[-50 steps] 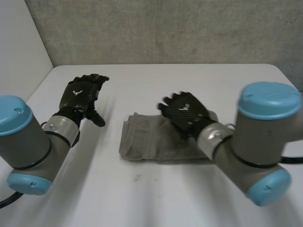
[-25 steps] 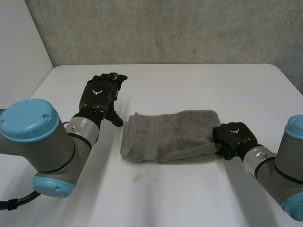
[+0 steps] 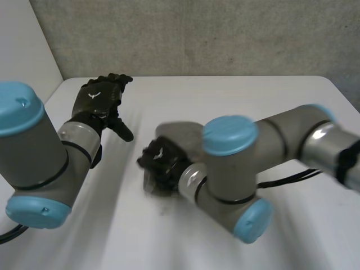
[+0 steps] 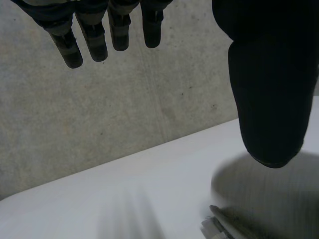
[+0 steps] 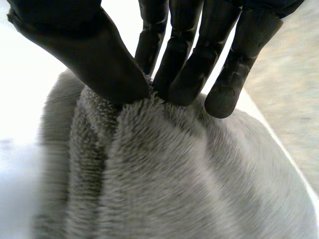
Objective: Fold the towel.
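The grey towel (image 3: 175,133) lies bunched in the middle of the white table (image 3: 264,95), mostly hidden behind my right arm. My right hand (image 3: 161,161) has reached across to the towel's left end. In the right wrist view the thumb (image 5: 94,55) and the fingers (image 5: 194,59) pinch a ridge of the towel (image 5: 149,174) between them. My left hand (image 3: 101,99) hovers open to the left of the towel, apart from it. Its straight fingers (image 4: 94,35) and thumb (image 4: 269,74) hold nothing.
A concrete wall (image 3: 197,34) runs along the table's far edge. A white side wall (image 3: 22,50) stands at the left. My right arm (image 3: 242,169) stretches low across the middle of the table.
My right hand swept from the towel's right end across to its left end, bringing pinched cloth with it. My left hand drew back to the left.
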`<state>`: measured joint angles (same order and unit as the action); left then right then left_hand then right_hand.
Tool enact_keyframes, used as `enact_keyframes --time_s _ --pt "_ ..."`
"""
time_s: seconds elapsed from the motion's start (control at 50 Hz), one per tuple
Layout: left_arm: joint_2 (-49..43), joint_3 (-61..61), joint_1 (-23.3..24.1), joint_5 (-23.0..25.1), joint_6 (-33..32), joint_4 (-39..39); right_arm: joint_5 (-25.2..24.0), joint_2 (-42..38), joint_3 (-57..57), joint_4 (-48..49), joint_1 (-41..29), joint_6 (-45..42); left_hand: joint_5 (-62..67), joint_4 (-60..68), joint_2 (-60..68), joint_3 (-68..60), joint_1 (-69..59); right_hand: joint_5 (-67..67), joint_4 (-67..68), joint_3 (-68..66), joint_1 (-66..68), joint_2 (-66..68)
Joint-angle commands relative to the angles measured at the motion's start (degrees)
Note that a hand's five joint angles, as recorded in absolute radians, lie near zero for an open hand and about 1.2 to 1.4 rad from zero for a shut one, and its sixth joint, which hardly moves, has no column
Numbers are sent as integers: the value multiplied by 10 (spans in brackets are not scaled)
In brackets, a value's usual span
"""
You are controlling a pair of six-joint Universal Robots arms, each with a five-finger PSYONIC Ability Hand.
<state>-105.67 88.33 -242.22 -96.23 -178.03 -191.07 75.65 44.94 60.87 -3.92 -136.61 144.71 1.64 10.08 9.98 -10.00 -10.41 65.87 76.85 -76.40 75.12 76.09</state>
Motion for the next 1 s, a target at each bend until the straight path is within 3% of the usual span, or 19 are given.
enact_keyframes --time_s 0.02,0.04,0.06,0.08,0.22,0.36,0.48,0.66,0.82,1.0 --pt "0 -83 -3 -11 1 113 15 -42 -49 -52 -12 -6 -11 5 6 -5 -1 -321 -331 327 -314 -324" --pt "-2 -105 -3 -11 2 138 20 -27 -45 -49 -9 12 -11 5 6 -5 -1 -528 -538 533 -520 -530" --pt "-2 -106 -3 -12 2 138 20 -27 -44 -49 -9 12 -11 5 6 -5 -1 -530 -540 535 -522 -532" --pt "-7 -126 -3 -12 7 157 26 -4 -36 -42 -5 42 -11 5 6 -5 -1 -647 -656 652 -639 -649" --pt "-24 -162 -2 -11 50 173 42 139 93 29 55 223 -11 5 6 -5 -1 -659 -668 664 -651 -661" --pt "-80 -175 23 -8 61 163 46 185 159 42 116 303 -8 8 9 -9 -5 -659 -668 664 -651 -661" --pt "-125 -192 48 -8 60 151 47 178 166 40 150 349 -1 15 16 -16 -12 -659 -668 664 -651 -661" --pt "-208 -205 77 -6 52 132 47 146 138 38 160 352 6 22 22 -22 -18 -659 -668 664 -651 -661" --pt "-245 -184 76 -13 51 134 48 37 43 -49 151 348 6 22 22 -22 -18 -659 -668 664 -651 -661" --pt "-244 -135 72 -12 13 128 57 -26 -13 -73 138 321 1 17 17 -17 -13 -659 -668 664 -651 -661"
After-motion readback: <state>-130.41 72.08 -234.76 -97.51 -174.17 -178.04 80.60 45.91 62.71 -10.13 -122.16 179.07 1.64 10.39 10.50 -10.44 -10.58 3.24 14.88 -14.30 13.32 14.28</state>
